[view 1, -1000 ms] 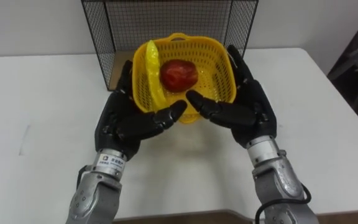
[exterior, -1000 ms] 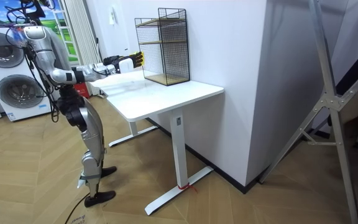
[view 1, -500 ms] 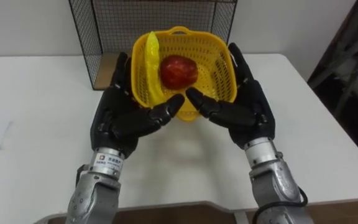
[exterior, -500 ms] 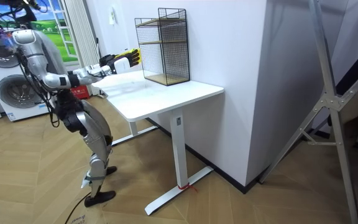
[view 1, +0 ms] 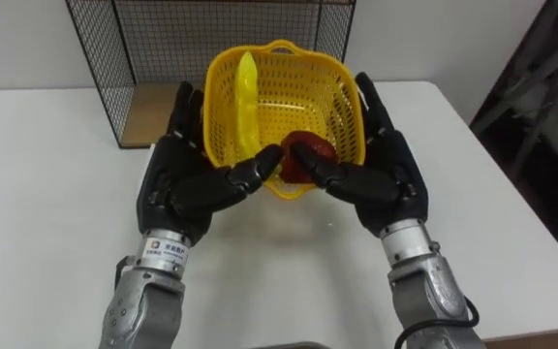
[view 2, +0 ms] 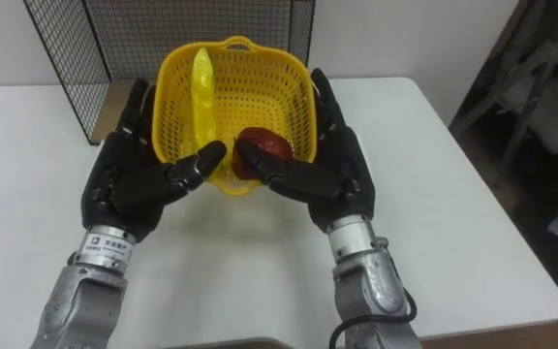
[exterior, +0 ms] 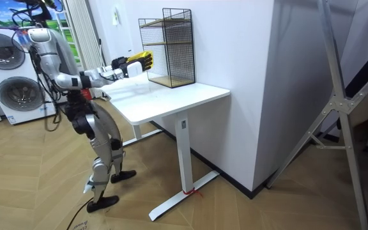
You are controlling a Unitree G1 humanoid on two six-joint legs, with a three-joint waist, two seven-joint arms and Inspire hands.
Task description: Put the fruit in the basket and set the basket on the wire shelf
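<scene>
White desk (view 1: 46, 194) stretches out under both arms, with the black wire shelf (view 1: 143, 48) standing at its far edge against the wall. From the left comes the left hand (view 1: 177, 184), its fingers (view 1: 184, 109) straight and flat against the left wall of the yellow basket (view 1: 298, 82), its thumb reaching in over the near end. The basket is held up off the desk, just in front of the shelf. Inside it, a banana (view 1: 248, 107) lies lengthwise along the left wall, and a red apple (view 1: 303, 160) sits at the near end. On the right, the right hand (view 1: 386, 170) mirrors the other, with fingers straight along the right wall and its thumb over the near end, across the front of the apple. In the room view the robot stands at the desk's end on the room view's left, arms stretched toward the shelf, with washing machines (exterior: 11, 89) behind it.
</scene>
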